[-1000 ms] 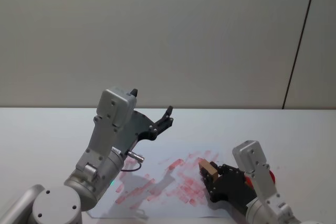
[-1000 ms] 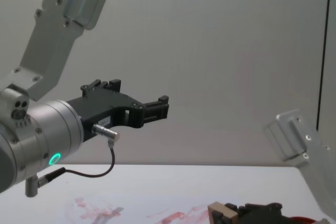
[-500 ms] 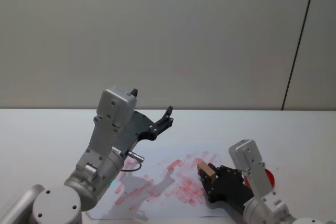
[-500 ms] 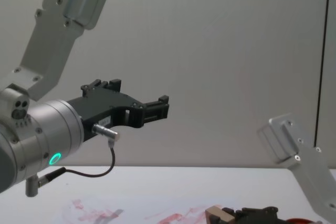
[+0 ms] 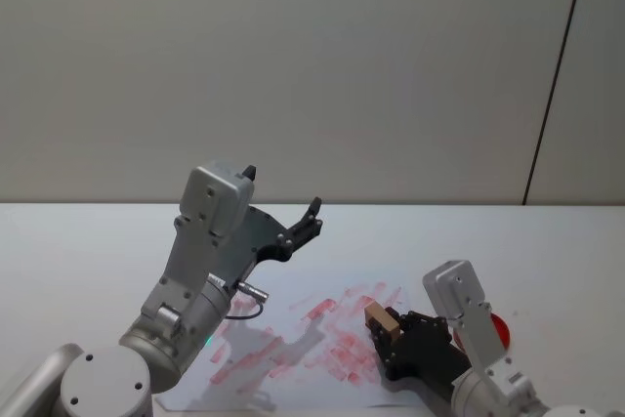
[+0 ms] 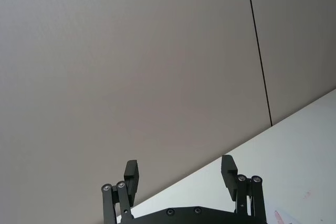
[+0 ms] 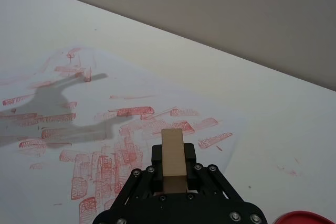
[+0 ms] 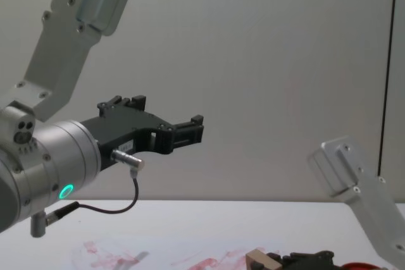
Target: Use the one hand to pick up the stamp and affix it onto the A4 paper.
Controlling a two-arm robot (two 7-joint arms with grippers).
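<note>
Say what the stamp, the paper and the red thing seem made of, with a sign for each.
The stamp looks like bare wood: matt light-tan squared block. The paper is a thin matt white sheet that took red ink prints. The red thing may be plastic, smooth with a rounded rim, but little of it shows.

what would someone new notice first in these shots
The white sheet of paper, smeared all over with red-pink stamp prints, stands out first. Low over its right side, the black two-fingered right gripper is shut on the small light-tan wooden block stamp. On the left, the black left gripper hangs open, raised high in the air.
</note>
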